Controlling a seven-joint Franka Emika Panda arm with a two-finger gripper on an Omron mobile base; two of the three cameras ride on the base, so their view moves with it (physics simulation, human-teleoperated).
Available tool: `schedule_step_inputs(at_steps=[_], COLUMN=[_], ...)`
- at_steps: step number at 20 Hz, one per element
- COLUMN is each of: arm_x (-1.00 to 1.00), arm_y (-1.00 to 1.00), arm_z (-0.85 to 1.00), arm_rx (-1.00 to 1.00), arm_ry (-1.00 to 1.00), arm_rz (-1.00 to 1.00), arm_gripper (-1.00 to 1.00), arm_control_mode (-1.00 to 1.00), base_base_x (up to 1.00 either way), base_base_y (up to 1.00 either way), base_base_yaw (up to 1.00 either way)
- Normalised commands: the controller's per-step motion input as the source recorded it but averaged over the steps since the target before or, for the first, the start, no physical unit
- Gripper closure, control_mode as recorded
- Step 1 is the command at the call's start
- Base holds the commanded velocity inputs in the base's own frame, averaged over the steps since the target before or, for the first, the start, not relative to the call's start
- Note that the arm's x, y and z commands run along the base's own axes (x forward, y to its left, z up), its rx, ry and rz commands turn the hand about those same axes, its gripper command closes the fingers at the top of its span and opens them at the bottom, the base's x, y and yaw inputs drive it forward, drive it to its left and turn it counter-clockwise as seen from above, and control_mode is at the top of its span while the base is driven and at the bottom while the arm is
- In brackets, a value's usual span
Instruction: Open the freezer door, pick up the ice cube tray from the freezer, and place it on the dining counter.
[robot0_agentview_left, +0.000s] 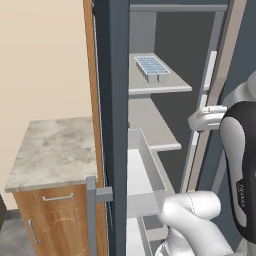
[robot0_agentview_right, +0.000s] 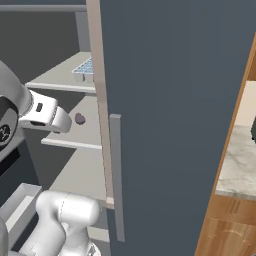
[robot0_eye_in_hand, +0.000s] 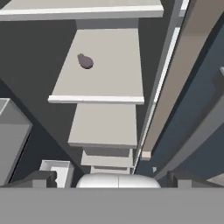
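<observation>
The freezer door (robot0_agentview_left: 113, 100) stands swung open, edge-on, with its grey bar handle (robot0_agentview_left: 92, 202) and white bins (robot0_agentview_left: 146, 170) on the inside. Inside the freezer (robot0_agentview_left: 165, 115) the ice cube tray (robot0_agentview_left: 152, 68), white-rimmed with pale blue cells, lies on an upper shelf; its corner (robot0_agentview_right: 84, 68) shows past a door edge. My gripper (robot0_eye_in_hand: 113, 178) is open with nothing between its fingertips (robot0_eye_in_hand: 43, 178). It looks down over the lower shelves. The white hand (robot0_agentview_left: 206, 118) hangs at the freezer's right side, below the tray's shelf and apart from the tray. The dining counter is out of view.
A small purple lump (robot0_eye_in_hand: 85, 61) lies on the middle shelf (robot0_agentview_right: 75, 132). A plain slate-blue door (robot0_agentview_right: 175, 100) with a grey handle (robot0_agentview_right: 116, 175) bounds the freezer's right. A small marble-topped wooden cabinet (robot0_agentview_left: 52, 150) stands left of the open door. Another marble top (robot0_agentview_right: 240, 160) sits far right.
</observation>
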Motion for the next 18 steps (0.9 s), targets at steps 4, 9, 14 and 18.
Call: schedule_step_inputs(at_steps=[4, 9, 14, 18], arm_x=[0.06, 0.09, 0.16, 0.10], arm_y=[0.02, 0.15, 0.02, 0.00], arm_z=[0.15, 0.04, 0.06, 0.00], arm_rx=[0.03, 0.06, 0.15, 0.24], arm_ry=[0.01, -0.01, -0.06, -0.11], arm_rz=[-0.08, -0.25, -0.27, -0.20], arm_gripper=[-1.00, -1.00, -1.00, -1.00], arm_control_mode=[-1.00, -1.00, -1.00, -1.00], base_base_x=[0.00, 0.00, 0.00, 0.00], base_base_y=[0.00, 0.00, 0.00, 0.00], base_base_yaw=[0.00, 0.00, 0.00, 0.00])
